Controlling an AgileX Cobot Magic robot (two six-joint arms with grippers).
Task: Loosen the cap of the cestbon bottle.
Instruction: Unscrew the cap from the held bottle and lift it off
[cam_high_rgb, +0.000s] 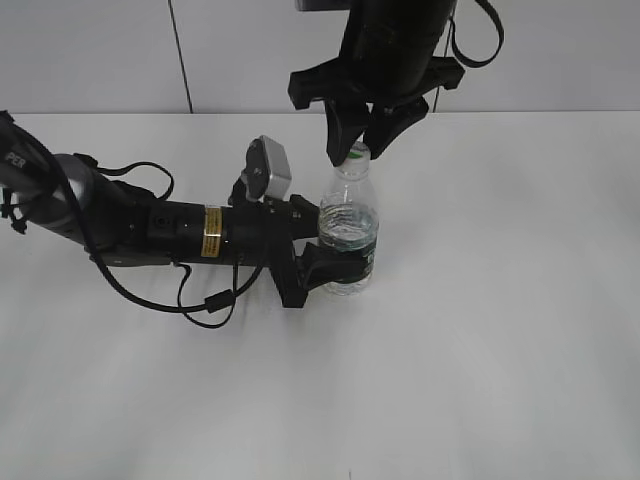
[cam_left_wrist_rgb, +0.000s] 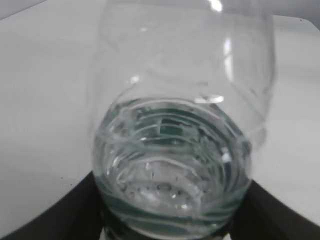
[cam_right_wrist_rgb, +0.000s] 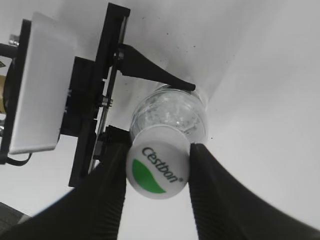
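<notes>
The clear cestbon bottle (cam_high_rgb: 349, 228) with its dark green label band stands upright on the white table. My left gripper (cam_high_rgb: 322, 252) is shut on its lower body from the left; in the left wrist view the bottle (cam_left_wrist_rgb: 175, 125) fills the frame between the black jaws (cam_left_wrist_rgb: 170, 225). My right gripper (cam_high_rgb: 357, 142) comes down from above and is shut on the white cap (cam_high_rgb: 359, 153). In the right wrist view the cap (cam_right_wrist_rgb: 157, 169), with its green leaf mark and "Cestbon" text, sits pinched between both black fingers (cam_right_wrist_rgb: 158, 172), with the bottle (cam_right_wrist_rgb: 172, 112) below it.
The left arm (cam_high_rgb: 150, 225) with loose black cables lies across the white table (cam_high_rgb: 480, 340) at the left. A grey wall stands behind the table's far edge. The left gripper's frame and camera plate show in the right wrist view (cam_right_wrist_rgb: 35, 85).
</notes>
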